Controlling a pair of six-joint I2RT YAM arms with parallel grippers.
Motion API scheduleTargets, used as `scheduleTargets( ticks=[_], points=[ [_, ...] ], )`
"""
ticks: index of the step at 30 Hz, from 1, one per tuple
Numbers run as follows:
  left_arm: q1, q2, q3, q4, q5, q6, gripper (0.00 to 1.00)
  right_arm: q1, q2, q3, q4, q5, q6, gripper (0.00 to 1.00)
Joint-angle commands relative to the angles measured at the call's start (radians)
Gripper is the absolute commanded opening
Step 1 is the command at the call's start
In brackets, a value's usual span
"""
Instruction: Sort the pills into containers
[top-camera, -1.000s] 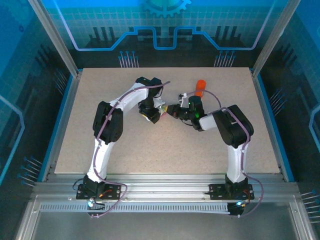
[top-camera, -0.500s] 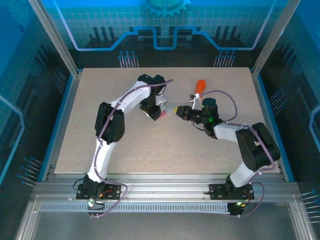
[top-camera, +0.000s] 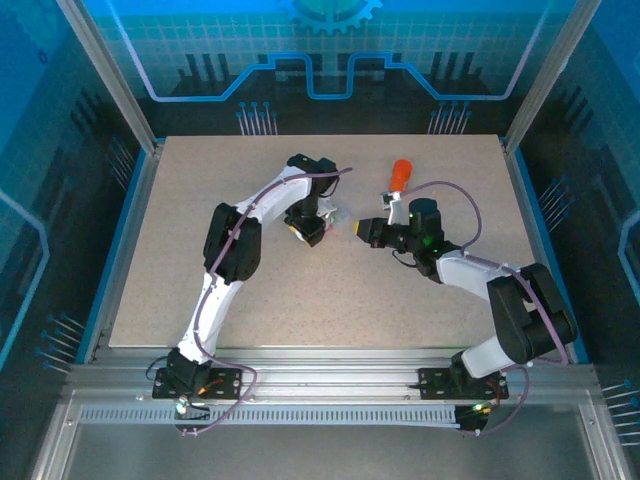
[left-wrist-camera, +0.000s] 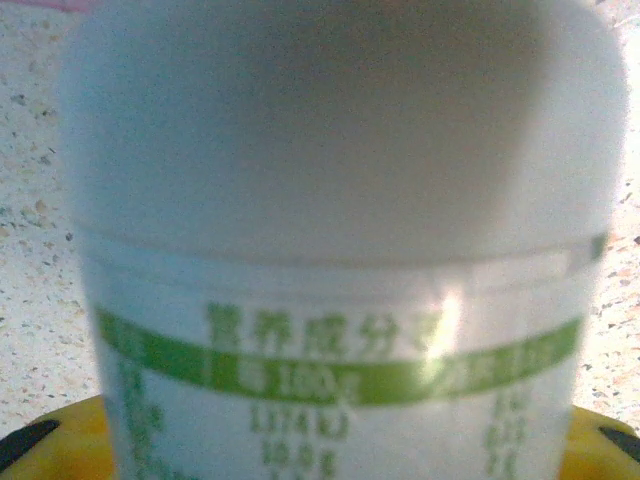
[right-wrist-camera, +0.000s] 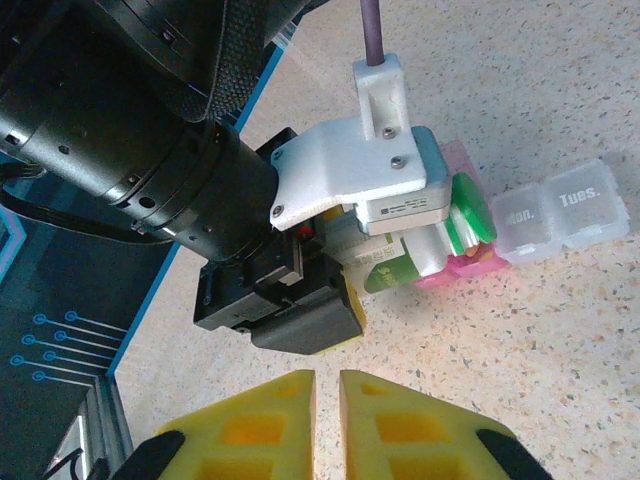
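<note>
White bottle (right-wrist-camera: 405, 262), green cap (right-wrist-camera: 470, 215) seemingly on, being pinched by left claw (top-camera: 308, 228) mid-counter (top-camera: 300, 300), just beside pink pill organizer. Right claw (right-wrist-camera: 327, 400) cracking slightly apart, empty, backing off rightward from bottle it was meeting a second ago. Uncapping probably needing another approach.

White arms (top-camera: 205, 295), purple cables (right-wrist-camera: 371, 30), yellow fingers (right-wrist-camera: 250, 415)
</note>
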Motion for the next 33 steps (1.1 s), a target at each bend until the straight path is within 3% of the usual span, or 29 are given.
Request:
scheduleTargets(
  ticks=[1,11,23,33],
  points=[
    [-0.001,-0.04,0.027,-0.061,-0.016,0.014,0.0,-0.011,-0.003,-0.008,-0.003,-0.002,-0.022,0.15],
    [-0.001,-0.104,-0.021,-0.03,0.002,0.007,0.0,-0.01,0.023,-0.01,0.02,-0.012,-0.016,0.15],
    [-0.003,0.029,-0.052,-0.073,-0.021,0.013,0.0,-0.01,0.042,-0.01,0.024,-0.016,-0.02,0.15],
    [0.002,-0.101,-0.076,0.026,0.018,-0.002,0.0,-0.014,0.032,-0.015,0.027,-0.017,-0.02,0.16]
  ],
)
